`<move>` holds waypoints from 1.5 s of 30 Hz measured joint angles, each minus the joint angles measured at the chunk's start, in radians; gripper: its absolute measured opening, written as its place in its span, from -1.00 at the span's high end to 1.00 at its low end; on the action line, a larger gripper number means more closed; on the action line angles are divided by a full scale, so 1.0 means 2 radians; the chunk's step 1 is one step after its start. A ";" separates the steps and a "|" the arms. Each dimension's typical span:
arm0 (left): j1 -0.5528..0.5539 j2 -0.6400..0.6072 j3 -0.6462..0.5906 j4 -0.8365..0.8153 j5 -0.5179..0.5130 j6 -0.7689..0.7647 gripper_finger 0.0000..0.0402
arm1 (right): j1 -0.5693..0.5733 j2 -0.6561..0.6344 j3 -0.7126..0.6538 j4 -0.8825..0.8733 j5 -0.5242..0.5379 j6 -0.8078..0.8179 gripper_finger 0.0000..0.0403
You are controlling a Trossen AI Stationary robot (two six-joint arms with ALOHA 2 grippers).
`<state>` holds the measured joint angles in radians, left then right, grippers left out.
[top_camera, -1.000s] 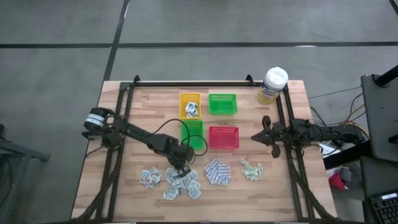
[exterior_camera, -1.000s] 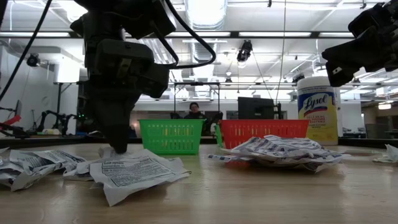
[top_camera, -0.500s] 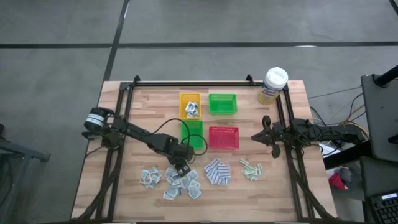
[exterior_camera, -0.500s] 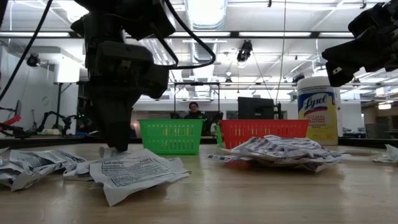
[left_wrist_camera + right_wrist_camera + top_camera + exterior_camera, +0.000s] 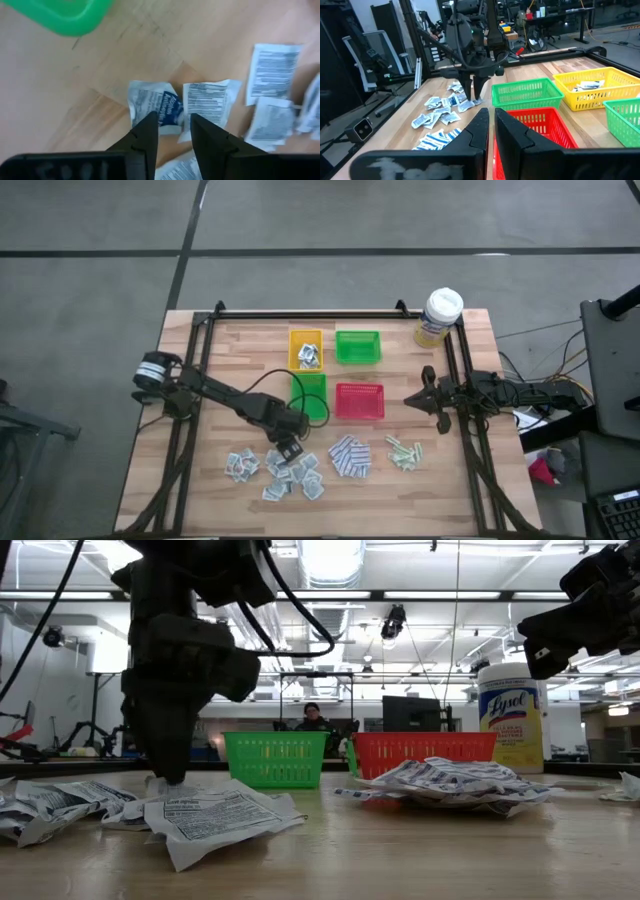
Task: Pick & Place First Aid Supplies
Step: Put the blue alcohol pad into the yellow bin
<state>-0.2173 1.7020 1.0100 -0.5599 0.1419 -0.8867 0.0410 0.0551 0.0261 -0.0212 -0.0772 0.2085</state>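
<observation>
High view, your stock on the wooden table: two clusters of white-grey sachets near the front edge, left of centre; one heap of blue-and-white pads just to their right; a few pale green strips further right. Behind these stand four small trays: a yellow tray holding some sachets, a green tray beside it, a second green tray in front of the yellow one, and a red tray next to that. One yellow canister with a white lid sits at the far right corner. Your left gripper hangs over the rear edge of the larger sachet cluster; in the left wrist view its fingers stand partly apart, a gap between them, with a sachet lying flat on the wood just beyond the tips and nothing held. Your right gripper waits at the right side of the table, beside the red tray, fingers nearly together and empty.
</observation>
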 joint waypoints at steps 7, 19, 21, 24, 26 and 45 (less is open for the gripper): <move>0.000 -0.006 0.001 0.008 0.016 -0.015 0.46 | 0.000 0.000 0.000 0.000 0.000 0.000 0.86; 0.001 0.004 0.000 0.070 -0.001 0.027 0.46 | 0.000 0.000 0.000 0.000 0.000 0.000 0.86; 0.001 0.008 0.000 0.078 -0.004 0.039 0.46 | 0.000 0.000 0.000 0.000 0.000 0.000 0.86; 0.001 0.011 0.000 0.073 -0.006 0.056 0.46 | 0.000 0.000 0.000 0.000 0.000 0.000 0.86; 0.001 0.011 0.000 0.074 -0.006 0.073 0.46 | 0.000 0.000 0.000 0.000 0.000 0.000 0.86; 0.000 0.013 0.000 0.072 -0.002 0.254 0.46 | 0.000 0.000 0.000 0.000 0.000 0.000 0.86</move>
<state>-0.2171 1.7279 1.0092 -0.4154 0.1379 -0.3788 0.0413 0.0551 0.0259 -0.0212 -0.0772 0.2089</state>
